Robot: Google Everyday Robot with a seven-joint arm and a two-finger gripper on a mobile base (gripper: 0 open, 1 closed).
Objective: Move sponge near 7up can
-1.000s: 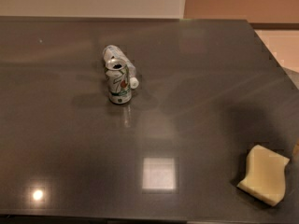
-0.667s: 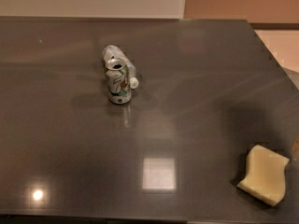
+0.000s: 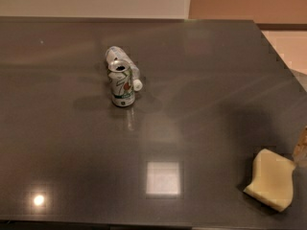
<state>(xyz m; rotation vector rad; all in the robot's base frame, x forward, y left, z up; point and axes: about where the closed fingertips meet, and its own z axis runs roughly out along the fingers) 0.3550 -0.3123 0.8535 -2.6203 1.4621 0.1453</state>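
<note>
Barely begun, by the look of it. Sponge (image 3: 271, 178) lying flat near the front right corner of the table (image 3: 201, 71), close to the right edge and untouched. 7up can (image 3: 122, 84) upright and well apart from it, left of centre and nearer the back edge, with a bottle (image 3: 119, 57) on its side right behind, touching or nearly so, its white cap poking out to the can's right. All of the work left: reaching the sponge, grasping it, carrying it across toward the back left, and setting it down beside the can without knocking can or bottle. Of the gripper (image 3: 301, 146), only a tan sliver at the right edge, just behind the sponge and seemingly clear of it; probably the gripper, though hard to be sure. Impossible to tell whether released or clenched. No sign of it grasping anything, with the sponge lying free on the table. A broad dark shadow on the tabletop toward the right edge, likely cast by the arm.
</note>
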